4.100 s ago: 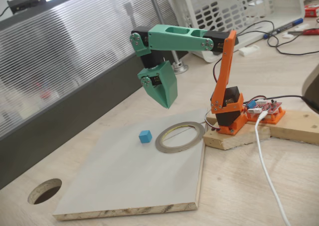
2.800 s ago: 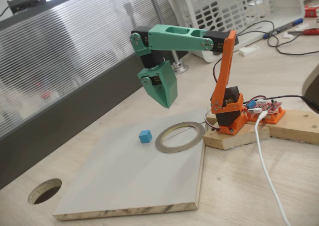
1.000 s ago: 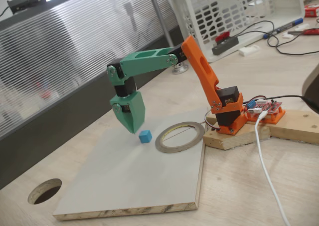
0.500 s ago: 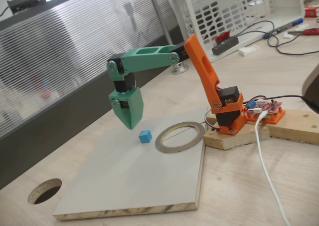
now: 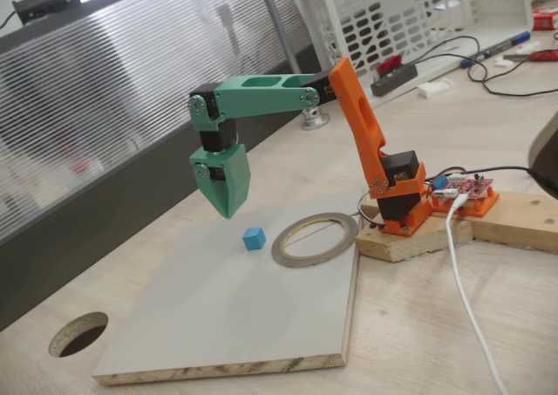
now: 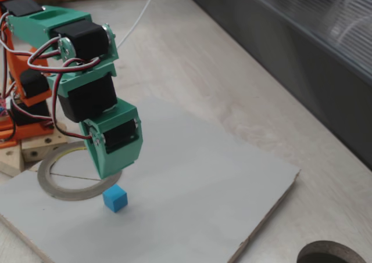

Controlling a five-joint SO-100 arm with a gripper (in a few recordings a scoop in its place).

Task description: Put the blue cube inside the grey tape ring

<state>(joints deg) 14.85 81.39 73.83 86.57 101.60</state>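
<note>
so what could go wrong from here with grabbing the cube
The hand hangs above the board, up and left of the cube in this view, so a straight drop would likely miss or nudge it. The cube is tiny beside the hand, so a slightly off close could flick it away. It also lies close to the ring, and a push could slide it against the tape.

Light wood desk (image 5: 453, 325) w/ a pale grey board (image 5: 235, 316) lying flat on it, raw chipboard edge facing the camera. Round dark hole (image 5: 78, 334) cut thru the desktop near the board's left corner. Along the back, a ribbed translucent panel (image 5: 131, 90) above a dark grey strip (image 5: 87, 255). White plastic basket (image 5: 410, 11) at the rear, w/ cables, a pen (image 5: 501, 44) & small bits beside it. Soft, even light.
</note>
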